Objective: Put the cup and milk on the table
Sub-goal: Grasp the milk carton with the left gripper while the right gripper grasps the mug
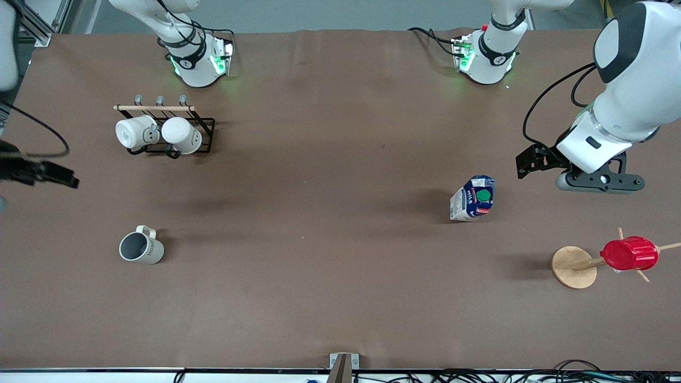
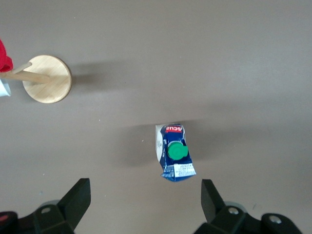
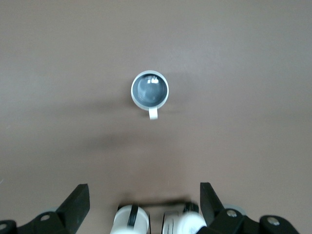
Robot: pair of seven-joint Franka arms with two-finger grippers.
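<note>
On the large flat brown table, toward the right arm's end, the small cream-beige cup with a dark grey inside stands upright, its loop handle turned toward the robots' bases. Toward the left arm's end, well apart from it, the small dark blue and white milk carton with a round green cap also stands on the table, free of any grip.

The left gripper hangs in the air over the table beside the carton, at the end of a bent white arm, pointing down; its fingers stand wide apart and hold nothing. The right gripper is also up over the table above the cup, looking straight down into it, its jaws spread and empty; in the front view only its dark tip shows at the edge.

Farther from the front camera than the cup, two whiter mugs hang on a black wire rack with a wooden bar. Nearer than the carton, a red ribbed cup sits on a peg of a stand with a round wooden base.
</note>
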